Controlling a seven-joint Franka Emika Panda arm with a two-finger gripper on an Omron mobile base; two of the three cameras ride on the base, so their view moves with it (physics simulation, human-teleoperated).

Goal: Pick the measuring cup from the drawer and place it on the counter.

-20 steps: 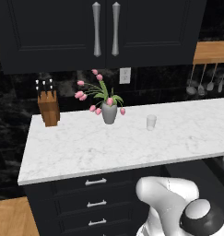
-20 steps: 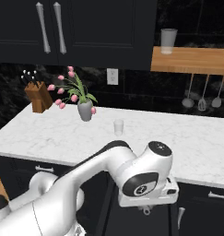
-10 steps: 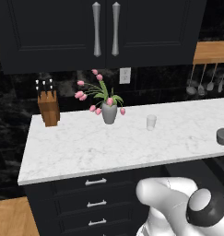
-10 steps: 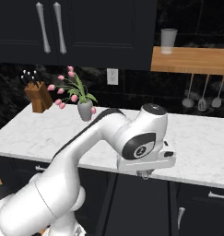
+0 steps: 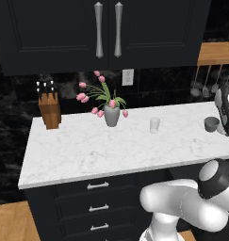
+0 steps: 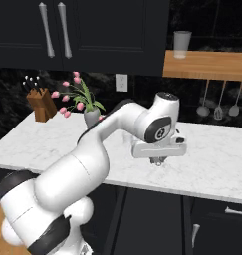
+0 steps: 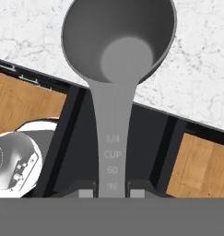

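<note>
Above the counter [image 6: 212, 164] edge, measuring cup [image 7: 118, 50] in gripper [image 7: 112, 192].

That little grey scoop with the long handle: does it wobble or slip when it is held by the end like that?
Probably a bit. The pincer clamps the measuring cup at its handle's far end, so the bowl could sag or twist. It looks rigid. The smooth flat handle might slide. It seems light.

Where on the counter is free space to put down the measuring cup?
The counter is bare along its front edge, and between the tumbler and the held measuring cup. It is crowded at the back left: knife block and flower vase.
</note>
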